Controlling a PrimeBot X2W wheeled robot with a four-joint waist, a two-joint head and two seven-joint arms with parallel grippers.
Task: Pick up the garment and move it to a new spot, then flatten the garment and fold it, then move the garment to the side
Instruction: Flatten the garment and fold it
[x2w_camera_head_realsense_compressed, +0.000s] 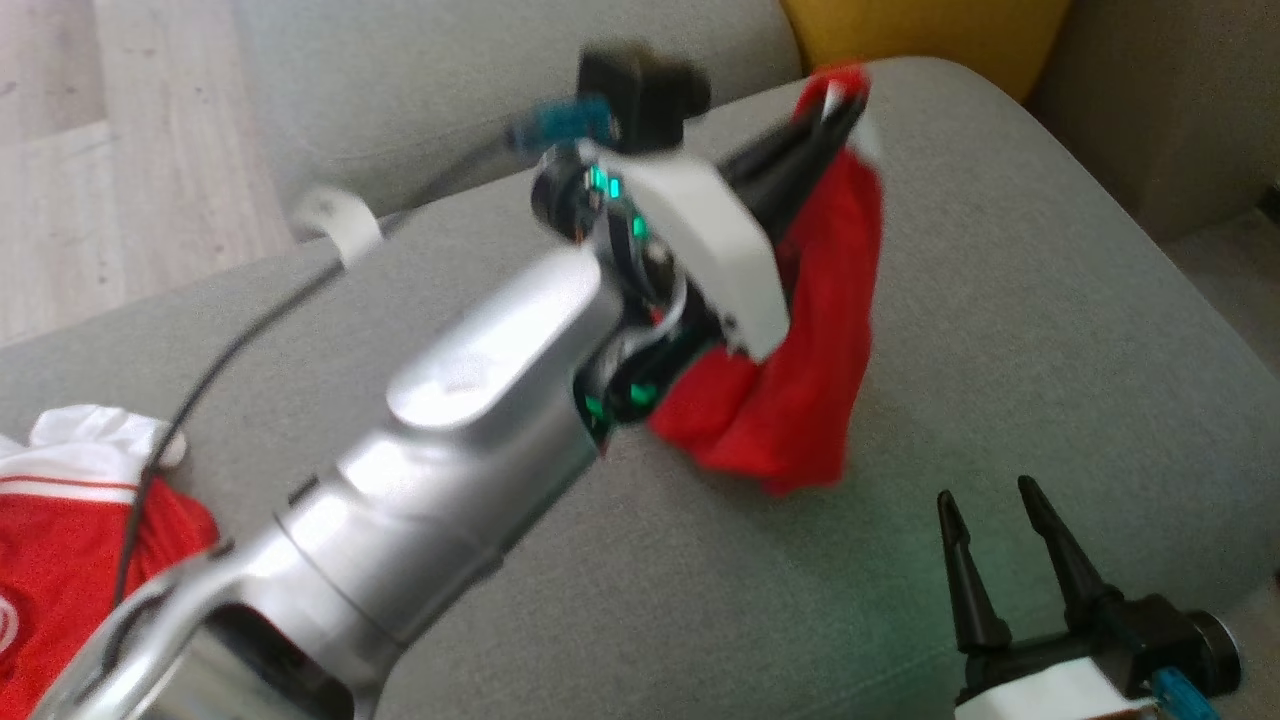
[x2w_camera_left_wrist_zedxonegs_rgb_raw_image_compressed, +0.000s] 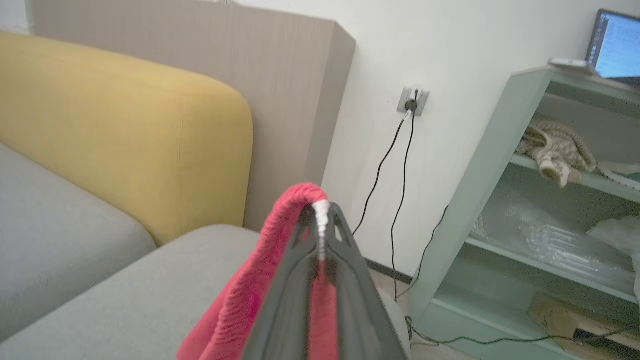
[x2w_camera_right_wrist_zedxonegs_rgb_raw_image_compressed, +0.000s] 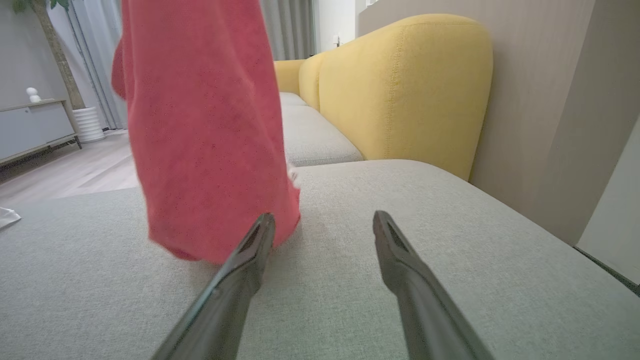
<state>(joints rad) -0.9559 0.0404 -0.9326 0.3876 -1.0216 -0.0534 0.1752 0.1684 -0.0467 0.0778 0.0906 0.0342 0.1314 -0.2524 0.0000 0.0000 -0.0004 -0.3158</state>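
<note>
A red garment (x2w_camera_head_realsense_compressed: 810, 330) with a white edge hangs in the air above the grey sofa cushion (x2w_camera_head_realsense_compressed: 1000, 300). My left gripper (x2w_camera_head_realsense_compressed: 835, 105) is shut on its top edge, high over the far part of the cushion. In the left wrist view the garment (x2w_camera_left_wrist_zedxonegs_rgb_raw_image_compressed: 260, 285) drapes over my closed left gripper (x2w_camera_left_wrist_zedxonegs_rgb_raw_image_compressed: 321, 215), its white trim pinched between the tips. The right wrist view shows the garment (x2w_camera_right_wrist_zedxonegs_rgb_raw_image_compressed: 200, 130) hanging down with its lower hem just above the cushion. My right gripper (x2w_camera_head_realsense_compressed: 990, 520) is open and holds nothing, low at the front right, near the hem.
Another red and white garment (x2w_camera_head_realsense_compressed: 70, 530) lies at the left edge of the cushion. A yellow backrest (x2w_camera_right_wrist_zedxonegs_rgb_raw_image_compressed: 400, 90) stands behind the sofa. A pale green shelf unit (x2w_camera_left_wrist_zedxonegs_rgb_raw_image_compressed: 525, 200) and wall cables (x2w_camera_left_wrist_zedxonegs_rgb_raw_image_compressed: 395, 165) are beyond the sofa's end. Wooden floor (x2w_camera_head_realsense_compressed: 120, 130) lies far left.
</note>
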